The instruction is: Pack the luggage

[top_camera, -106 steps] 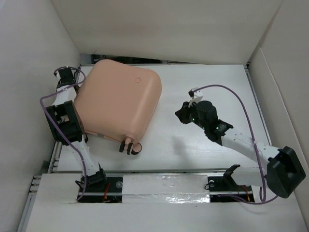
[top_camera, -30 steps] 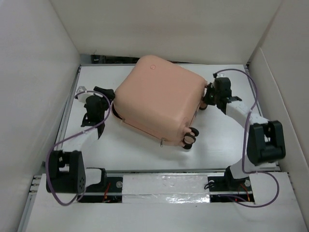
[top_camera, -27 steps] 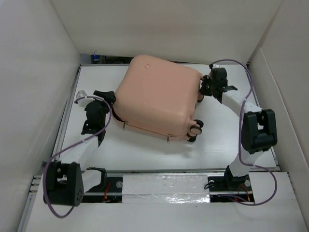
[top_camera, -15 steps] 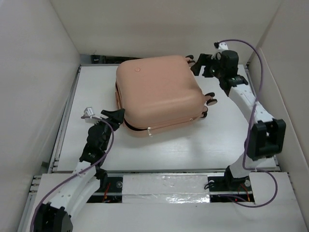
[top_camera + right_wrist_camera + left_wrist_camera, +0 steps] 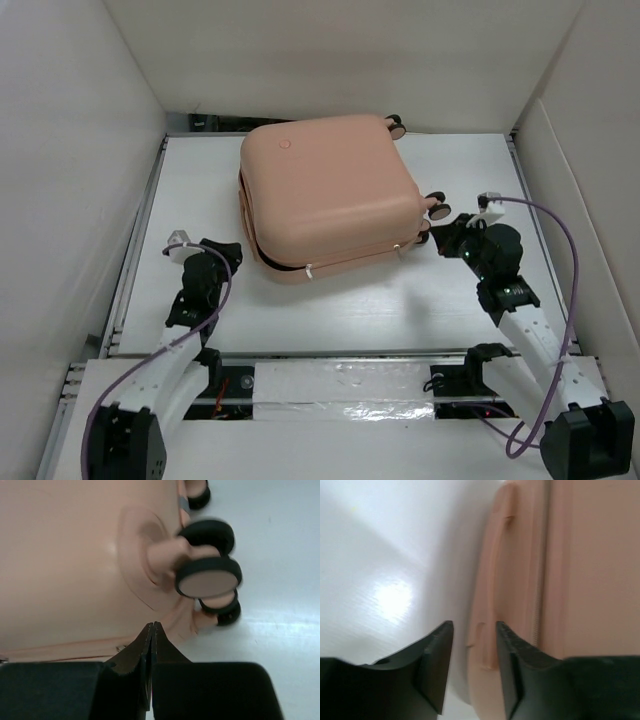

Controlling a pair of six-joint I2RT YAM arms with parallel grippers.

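Lying closed on the bench [image 5: 450,160], far middle, the luggage [image 5: 325,195] hides its contents (its seam [image 5: 538,605] is blurred up close). Left tool [image 5: 474,630] stands narrowly parted, empty, beside it; right tool [image 5: 151,630] is pinched together near the wheels [image 5: 207,577].

Entry, overhead view. The luggage [image 5: 325,195] lay in the upper left of the frame 3.5 s back, wheels [image 5: 436,206] toward bottom centre. It is now in the upper centre, turned so the wheels face right. Half a second back the right gripper [image 5: 446,234] was at the upper right by the far wheel. It is now drawn down to mid-right, jaws closed, tips just beside the near wheels. The left gripper [image 5: 222,250] was at the luggage's lower-left corner and has slipped slightly left and down, with a gap showing.
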